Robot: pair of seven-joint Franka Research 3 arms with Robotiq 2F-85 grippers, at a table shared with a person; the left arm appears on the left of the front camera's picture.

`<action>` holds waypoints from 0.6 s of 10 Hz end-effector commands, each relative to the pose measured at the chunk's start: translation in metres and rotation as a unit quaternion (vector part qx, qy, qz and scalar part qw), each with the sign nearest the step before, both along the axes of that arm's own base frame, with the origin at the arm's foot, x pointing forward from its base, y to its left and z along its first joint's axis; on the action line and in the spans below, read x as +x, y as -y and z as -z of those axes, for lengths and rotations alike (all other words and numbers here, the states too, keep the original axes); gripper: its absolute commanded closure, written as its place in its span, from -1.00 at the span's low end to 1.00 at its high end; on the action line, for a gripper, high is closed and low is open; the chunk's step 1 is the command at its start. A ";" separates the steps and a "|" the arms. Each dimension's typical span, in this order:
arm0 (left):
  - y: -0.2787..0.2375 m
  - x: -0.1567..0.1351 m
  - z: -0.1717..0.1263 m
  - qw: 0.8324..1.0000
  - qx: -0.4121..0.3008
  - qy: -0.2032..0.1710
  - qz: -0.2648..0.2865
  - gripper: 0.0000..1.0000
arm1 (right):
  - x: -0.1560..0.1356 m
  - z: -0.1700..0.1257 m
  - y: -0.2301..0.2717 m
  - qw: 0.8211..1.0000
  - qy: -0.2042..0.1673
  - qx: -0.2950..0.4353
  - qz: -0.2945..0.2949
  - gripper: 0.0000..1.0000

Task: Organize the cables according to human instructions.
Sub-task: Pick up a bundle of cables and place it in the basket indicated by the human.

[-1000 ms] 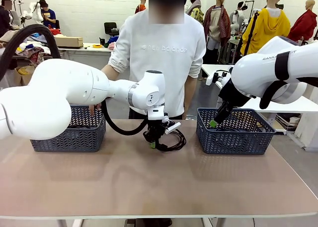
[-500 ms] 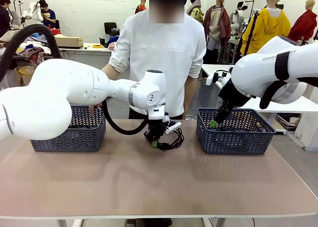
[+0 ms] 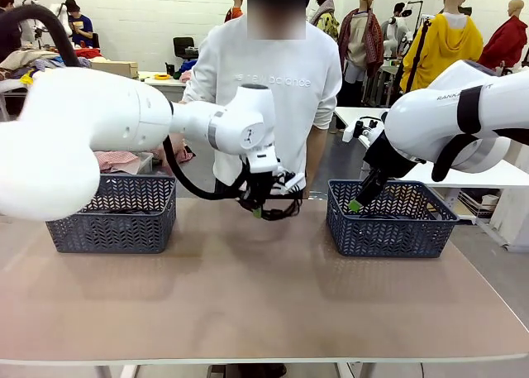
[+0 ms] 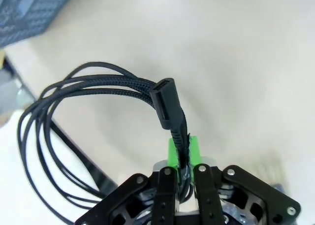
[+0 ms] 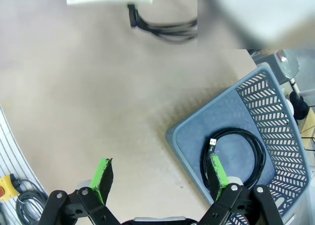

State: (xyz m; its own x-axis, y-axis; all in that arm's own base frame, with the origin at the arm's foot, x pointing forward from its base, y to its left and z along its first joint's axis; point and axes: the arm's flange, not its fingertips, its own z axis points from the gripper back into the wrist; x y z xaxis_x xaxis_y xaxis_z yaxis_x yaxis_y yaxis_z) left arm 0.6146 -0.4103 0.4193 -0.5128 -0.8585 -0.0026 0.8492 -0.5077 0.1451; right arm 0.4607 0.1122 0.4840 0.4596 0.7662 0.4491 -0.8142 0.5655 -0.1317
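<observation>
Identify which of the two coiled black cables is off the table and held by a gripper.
The braided black cable with the flat plug, clamped in the left gripper. The other, smooth coiled black cable, lies inside the right blue basket.

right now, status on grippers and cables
Left gripper shut on braided cable, lifted off table. Right gripper open above right basket; coiled cable inside. Nothing in the way.
</observation>
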 end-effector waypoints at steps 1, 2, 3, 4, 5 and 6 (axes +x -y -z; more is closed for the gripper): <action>-0.033 -0.026 -0.026 0.994 0.017 0.024 -0.106 1.00 | 0.000 -0.001 0.000 1.000 0.001 -0.003 0.004 -1.00; -0.050 -0.030 -0.044 0.992 0.012 0.032 -0.121 1.00 | 0.000 -0.001 0.000 1.000 0.001 -0.003 0.004 -1.00; -0.071 -0.034 -0.059 0.990 0.007 0.031 -0.140 1.00 | 0.000 -0.001 0.000 1.000 0.001 -0.003 0.004 -1.00; -0.094 -0.038 -0.072 0.987 -0.002 0.027 -0.159 1.00 | 0.000 -0.001 0.000 1.000 0.001 -0.003 0.004 -1.00; -0.123 -0.045 -0.083 0.983 -0.011 0.027 -0.183 1.00 | 0.000 -0.001 0.000 1.000 0.001 -0.003 0.004 -1.00; -0.147 -0.053 -0.092 0.979 -0.012 0.028 -0.203 1.00 | 0.000 -0.001 0.000 1.000 0.001 -0.003 0.004 -1.00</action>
